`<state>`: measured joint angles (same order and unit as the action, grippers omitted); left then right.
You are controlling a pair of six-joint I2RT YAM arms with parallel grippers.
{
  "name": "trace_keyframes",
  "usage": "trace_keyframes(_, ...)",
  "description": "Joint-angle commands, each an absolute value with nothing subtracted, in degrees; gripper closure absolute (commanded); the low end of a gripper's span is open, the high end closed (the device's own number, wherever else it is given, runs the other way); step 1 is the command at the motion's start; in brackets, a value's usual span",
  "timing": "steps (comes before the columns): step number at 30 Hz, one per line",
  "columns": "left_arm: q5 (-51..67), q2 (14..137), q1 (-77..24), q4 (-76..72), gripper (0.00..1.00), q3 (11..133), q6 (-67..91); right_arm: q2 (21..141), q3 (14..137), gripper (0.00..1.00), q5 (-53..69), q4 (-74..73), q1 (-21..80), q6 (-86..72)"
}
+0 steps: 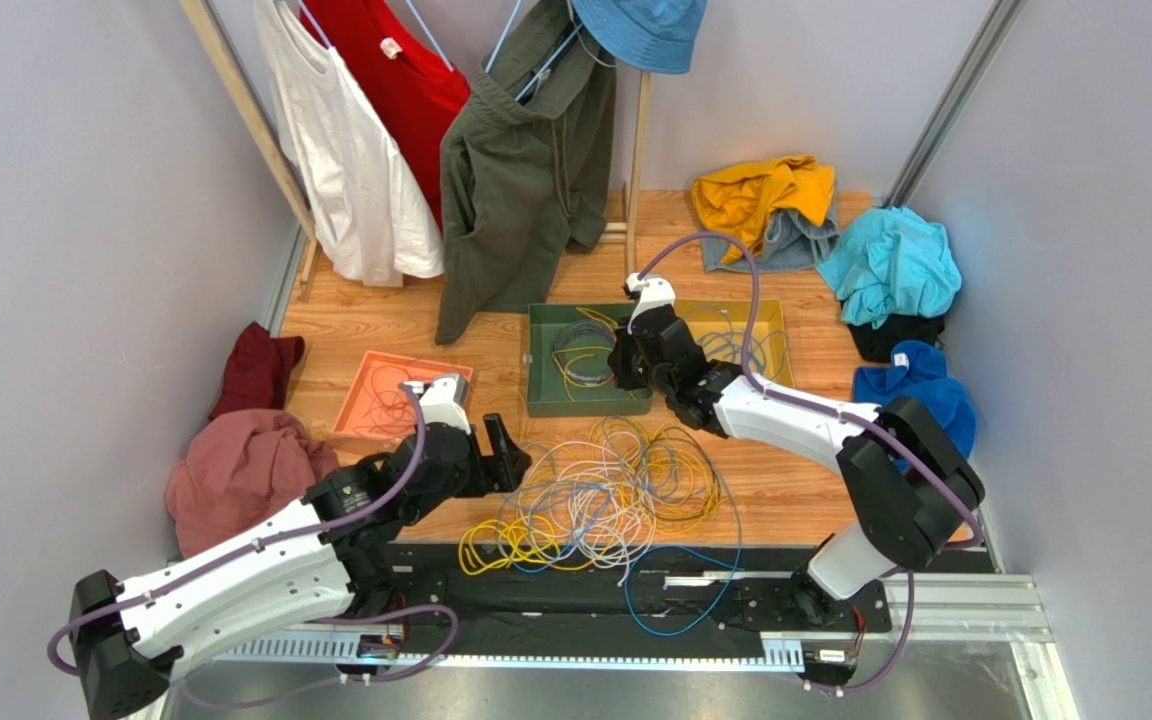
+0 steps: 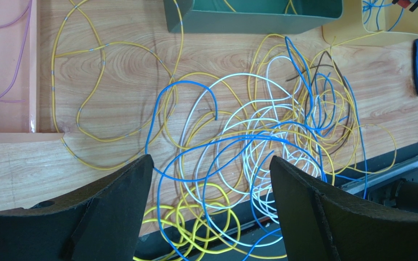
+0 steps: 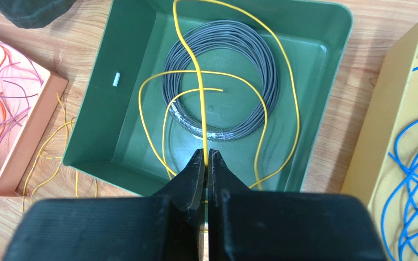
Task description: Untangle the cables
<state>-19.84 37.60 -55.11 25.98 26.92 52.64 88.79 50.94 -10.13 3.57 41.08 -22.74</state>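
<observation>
- Yellow single-strand wire is clenched between the closed fingers of the right end effector, black and two-fingered, at bottom centre of the right wrist view. The strand rises from the grip and curls in loose loops over the deep green plastic tray.
- The left end effector, of the same black build, is released, its fingers spread wide and grasping nothing. It hangs above the tangled cables, a heap of yellow, blue and white-grey strands on the wooden tabletop, centre right in the left wrist view.
- Judging by looks, each strand is light, springy and smooth-jacketed. It will likely keep its curl, slip in a weak pinch and drag its neighbours along. A free end or an outlying loop, such as the blue arch at the heap's upper left, seems the safest hold.
- A tidy grey wire coil lies in the green tray, and blue strands sit in the yellow tray at the right edge.
- The held wire is hidden below the fingers. Which strand crosses over which in the heap cannot be told. The heap's near side spills past the tabletop edge and is partly cut off behind the left fingers.
</observation>
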Motion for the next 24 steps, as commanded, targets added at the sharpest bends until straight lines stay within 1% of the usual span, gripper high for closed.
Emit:
trace_keyframes(1,-19.25,38.15,-55.37,25.14,0.13,27.25,53.35,90.26,51.06,1.0,-10.19,6.95,41.4,-24.87)
trace_keyframes(4,-19.25,38.23,-55.37,25.22,0.13,27.16,53.35,92.72,53.51,1.0,-10.9,5.72,41.4,-23.91)
trace_keyframes(6,-19.16,38.14,-55.37,25.22,0.13,27.25,53.35,94.56,56.76,1.0,-10.63,1.51,41.31,-22.77)
trace_keyframes(7,-19.25,38.06,-55.28,25.31,0.13,27.16,53.26,95.96,59.39,0.96,-10.81,0.28,41.4,-22.94)
trace_keyframes(8,-19.25,37.97,-55.28,25.57,0.13,27.33,53.17,96.32,59.94,0.85,-11.77,-2.78,41.31,-23.2)
trace_keyframes(10,-19.42,37.44,-55.37,25.84,0.12,27.42,53.09,94.5,59.42,0.72,-13.0,-3.51,41.57,-24.17)
trace_keyframes(11,-19.6,37.27,-55.28,26.01,0.13,27.33,53.0,93.35,59.07,0.6,-14.31,-3.69,41.66,-24.34)
trace_keyframes(13,-20.04,36.83,-55.37,26.01,0.13,27.25,52.65,89.5,58.36,0.51,-16.51,-4.39,42.36,-24.61)
trace_keyframes(14,-20.21,36.65,-55.37,25.93,0.12,27.25,52.65,88.08,57.84,0.41,-19.92,-5.53,42.8,-24.61)
trace_keyframes(15,-20.48,36.82,-55.37,25.84,0.12,27.25,52.3,86.33,57.57,0.37,-21.08,-5.71,43.15,-24.35)
trace_keyframes(17,-20.57,37.09,-55.28,25.66,0.12,27.6,52.12,81.59,56.96,0.35,-22.75,-6.85,43.94,-24.34)
trace_keyframes(20,-20.3,38.14,-55.37,25.84,0.12,28.39,51.59,76.23,55.82,0.34,-22.77,-8.86,44.65,-24.78)
trace_keyframes(23,-19.51,38.76,-55.37,25.4,0.12,28.21,51.5,72.52,51.43,0.35,-21.1,-10.19,46.31,-26.79)
trace_keyframes(24,-19.16,38.93,-55.37,25.23,0.12,28.04,51.76,70.16,47.33,0.35,-20.31,-9.93,47.62,-27.76)
